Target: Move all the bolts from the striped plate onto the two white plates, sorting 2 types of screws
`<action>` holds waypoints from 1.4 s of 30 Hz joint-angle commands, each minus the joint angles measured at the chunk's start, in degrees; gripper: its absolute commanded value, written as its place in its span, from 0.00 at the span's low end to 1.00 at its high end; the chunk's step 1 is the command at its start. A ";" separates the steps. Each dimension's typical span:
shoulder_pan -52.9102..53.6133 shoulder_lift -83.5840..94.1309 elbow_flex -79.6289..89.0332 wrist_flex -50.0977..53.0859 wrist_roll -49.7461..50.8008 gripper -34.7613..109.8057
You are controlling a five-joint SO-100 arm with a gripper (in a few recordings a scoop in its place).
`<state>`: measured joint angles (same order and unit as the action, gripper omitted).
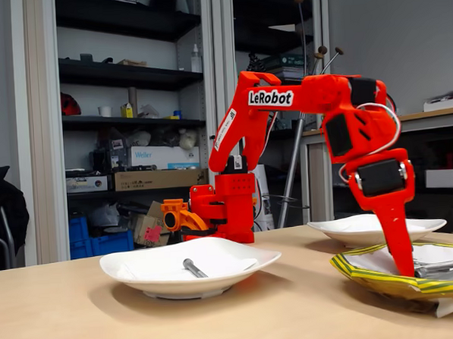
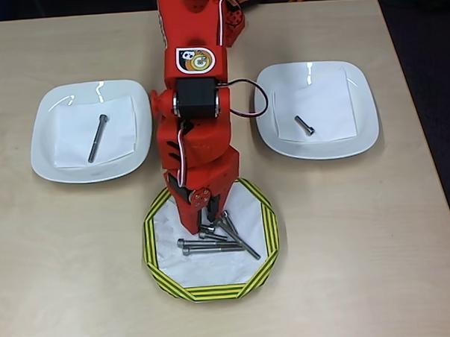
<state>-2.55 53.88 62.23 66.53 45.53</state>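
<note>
The striped plate (image 2: 157, 246) (image 1: 369, 277) lies near the table's front edge and holds several grey bolts (image 2: 213, 246) (image 1: 444, 267) in a loose pile. My orange gripper (image 2: 212, 216) (image 1: 405, 270) reaches straight down into this plate, its tips at the upper end of the pile. The arm hides how far apart the jaws stand. In the overhead view the left white plate (image 2: 48, 146) carries one long thin bolt (image 2: 98, 137) on a paper napkin. The right white plate (image 2: 361, 110) carries one short thick bolt (image 2: 304, 125).
The arm's base (image 2: 196, 13) stands at the table's far edge between the two white plates. In the fixed view the thin bolt's plate (image 1: 141, 273) sits front left and the other plate (image 1: 427, 225) behind the striped one. Shelves stand behind the table.
</note>
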 commanded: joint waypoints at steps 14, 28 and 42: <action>-1.85 0.09 -1.05 0.35 1.67 0.24; 0.53 -0.35 -12.74 9.76 2.11 0.24; -9.49 13.01 -1.14 15.91 24.26 0.24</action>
<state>-8.09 59.24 56.60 81.65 61.96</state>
